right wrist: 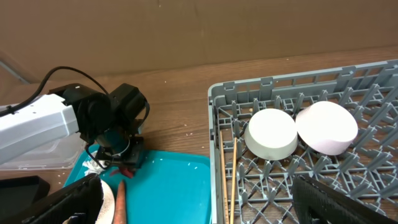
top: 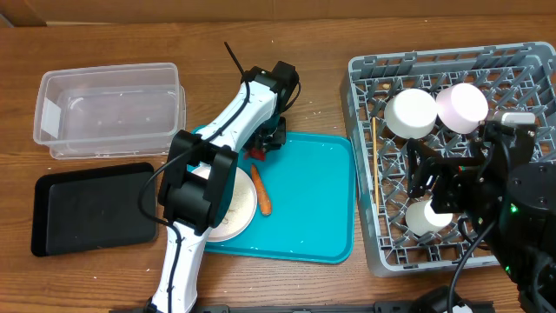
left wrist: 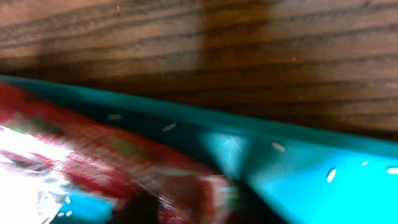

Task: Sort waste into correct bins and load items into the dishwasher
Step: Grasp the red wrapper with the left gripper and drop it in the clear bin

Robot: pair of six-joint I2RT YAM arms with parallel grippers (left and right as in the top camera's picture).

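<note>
My left gripper (top: 265,139) is down at the back left corner of the teal tray (top: 317,217), closing on the red crinkled wrapper (left wrist: 93,149), which fills the lower left of its blurred wrist view. A white tissue (right wrist: 92,164) lies beside it. The orange carrot piece (top: 261,192) lies on the tray next to the white plate (top: 239,213). Two white bowls (top: 410,113) (top: 461,106) sit upside down in the grey dish rack (top: 365,156). The chopsticks (top: 375,161) lie along its left side. My right gripper (right wrist: 205,211) is open and empty above the rack.
The clear tub (top: 109,109) stands at the back left. The black tray (top: 87,209) lies in front of it. Small rice grains (left wrist: 278,147) dot the teal tray. My left arm crosses the plate and the tray's left edge.
</note>
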